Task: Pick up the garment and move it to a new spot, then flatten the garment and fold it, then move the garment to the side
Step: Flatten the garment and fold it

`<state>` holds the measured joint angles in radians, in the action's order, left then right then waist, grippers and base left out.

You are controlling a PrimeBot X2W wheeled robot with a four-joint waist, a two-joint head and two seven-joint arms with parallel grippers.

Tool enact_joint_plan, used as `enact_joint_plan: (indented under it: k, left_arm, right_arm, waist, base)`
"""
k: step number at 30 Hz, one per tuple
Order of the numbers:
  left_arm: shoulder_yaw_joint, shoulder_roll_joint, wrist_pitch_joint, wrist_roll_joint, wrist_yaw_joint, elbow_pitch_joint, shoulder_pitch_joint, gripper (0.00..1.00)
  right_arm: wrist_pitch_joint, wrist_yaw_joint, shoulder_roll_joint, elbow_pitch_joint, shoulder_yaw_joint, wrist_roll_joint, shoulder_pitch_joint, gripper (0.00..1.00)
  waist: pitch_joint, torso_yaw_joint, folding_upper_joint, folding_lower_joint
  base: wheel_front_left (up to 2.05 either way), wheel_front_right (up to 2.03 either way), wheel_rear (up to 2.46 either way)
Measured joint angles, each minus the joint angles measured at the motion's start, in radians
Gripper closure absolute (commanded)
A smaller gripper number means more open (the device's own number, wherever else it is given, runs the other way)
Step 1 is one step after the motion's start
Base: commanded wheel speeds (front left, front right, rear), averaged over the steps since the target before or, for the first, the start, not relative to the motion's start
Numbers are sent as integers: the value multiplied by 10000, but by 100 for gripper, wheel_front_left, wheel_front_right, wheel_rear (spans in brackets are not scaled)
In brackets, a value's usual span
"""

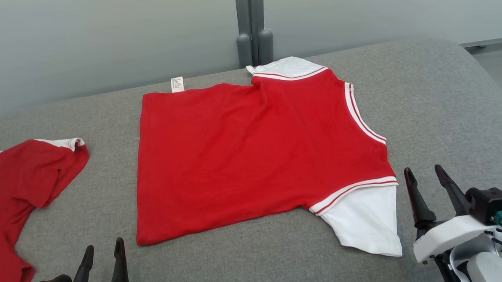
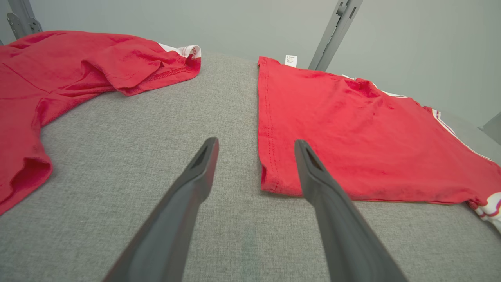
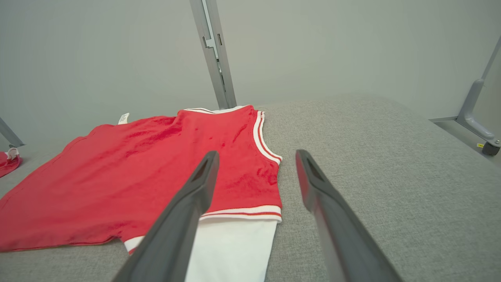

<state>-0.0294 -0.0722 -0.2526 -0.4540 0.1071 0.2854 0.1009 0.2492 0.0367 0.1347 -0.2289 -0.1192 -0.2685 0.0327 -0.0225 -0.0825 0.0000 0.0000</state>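
Red jersey knit with white sleeves and striped trim: the garment [image 1: 256,153] lies spread near the middle of the grey padded surface [image 1: 447,118]. It is mostly flat, with its hem toward our left and its neck toward our right, and a care label [image 1: 177,84] pokes out at the far hem corner. A second red garment [image 1: 13,188] sits crumpled well apart at the left edge; we take it for no part of this step. Our left fingers [image 1: 119,255] sit at the lower left, spread apart and empty, just short of the near hem corner [image 2: 270,184]. Our right fingers [image 1: 413,192] stand apart too, holding nothing, just beside the near white sleeve [image 1: 367,221].

We judge the cloth light, thin and limp. It should weigh almost nothing, yet it will droop and drag once lifted, and the felt-like cover may cling to it. A pinch in the middle would bunch it up, so we would rather take edges. The left fingers suit the near hem corner, where the stitched fold gives something firm to nip. The right fingers suit the shoulder seam or the sleeve band. Both layers must be caught, or the top one peels away alone. The far sleeve [image 1: 288,68] looks partly hidden behind the body.
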Motion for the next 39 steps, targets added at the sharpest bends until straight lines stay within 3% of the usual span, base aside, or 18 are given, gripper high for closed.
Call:
enact_joint_plan:
  k: [8, 22, 24, 29, 31, 33, 36, 39]
  left_arm:
    - [86, 40, 0, 73, 73, 59, 0, 0]
    - [61, 146, 0, 291, 132, 178, -48, 0]
    - [94, 148, 0, 293, 134, 184, -58, 0]
    - [102, 155, 0, 393, 159, 194, -244, 0]
    - [104, 167, 0, 393, 161, 192, -299, 0]
    - [104, 173, 0, 393, 161, 192, -310, 0]
    - [107, 176, 0, 393, 161, 201, -313, 0]
    - [107, 182, 0, 393, 163, 232, -314, 0]
  right_arm:
    - [0, 163, -59, -165, 102, 280, 58, 0]
    - [10, 569, -278, -2006, -1047, 767, 998, 0]
    - [10, 589, -293, -2213, -1057, 767, 994, 9]
    - [10, 598, -303, -2472, -1024, 767, 844, 13]
    - [10, 600, -307, -2506, -980, 767, 704, 23]
    - [10, 600, -314, -2548, -947, 767, 607, 25]
    - [10, 602, -328, -2583, -907, 765, 532, 46]
    - [10, 617, -337, -2708, -867, 757, 523, 45]
  waist:
    - [-20, 15, 0, 0]
    - [-249, 78, 0, 0]
    - [-273, 78, 0, 0]
    - [-366, 77, 0, 0]
    - [-378, 80, 0, 0]
    - [-389, 85, 0, 0]
    - [-399, 90, 0, 0]
    - [-409, 100, 0, 0]
  base:
    - [0, 0, 0]
    - [0, 0, 0]
    - [0, 0, 0]
    - [0, 0, 0]
    - [0, 0, 0]
    - [0, 0, 0]
    - [0, 0, 0]
    - [0, 0, 0]
